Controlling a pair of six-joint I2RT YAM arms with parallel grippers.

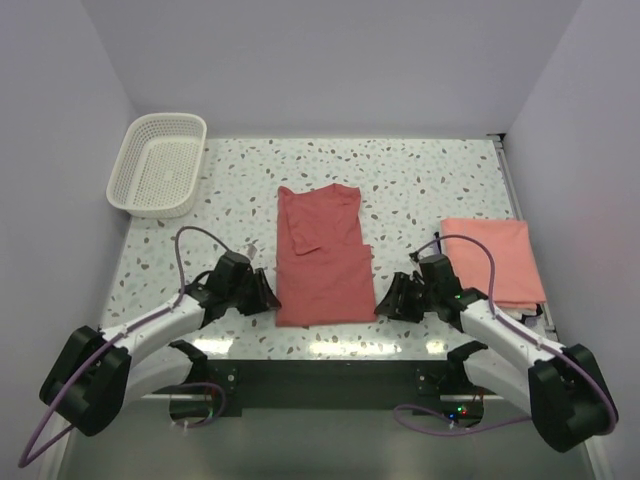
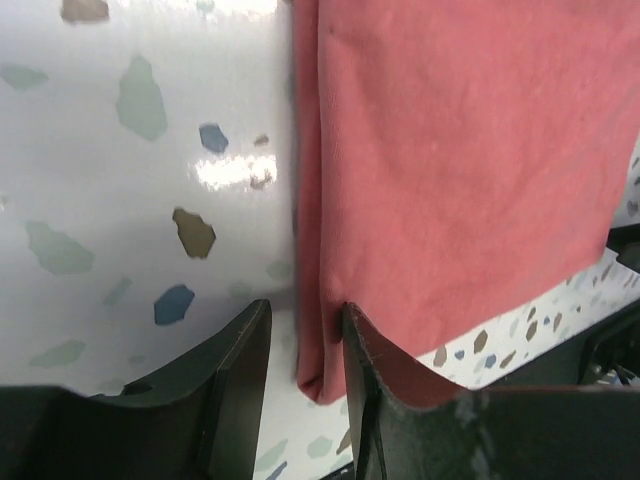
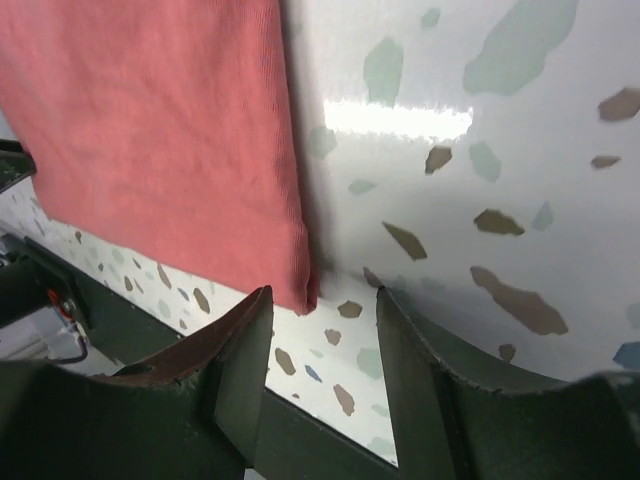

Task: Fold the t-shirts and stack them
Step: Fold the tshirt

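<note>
A dusty red t-shirt [image 1: 322, 255] lies flat in the middle of the table, folded into a long strip with a sleeve turned in. My left gripper [image 1: 268, 295] rests low at its near left corner. In the left wrist view the shirt's folded edge [image 2: 450, 160] runs between the open jaws of my left gripper [image 2: 305, 307], close to the right finger [image 2: 365, 400]. My right gripper [image 1: 385, 300] sits at the near right corner. Its jaws [image 3: 324, 292] stand open over bare table, the shirt's corner [image 3: 180, 130] just ahead of the left finger [image 3: 240, 360]. A salmon pink t-shirt [image 1: 492, 260] lies folded at the right.
A white lattice basket [image 1: 158, 163] stands at the far left corner. The speckled table [image 1: 420, 180] ends at a dark front edge [image 1: 330, 375] just behind both grippers. White walls close in the back and both sides.
</note>
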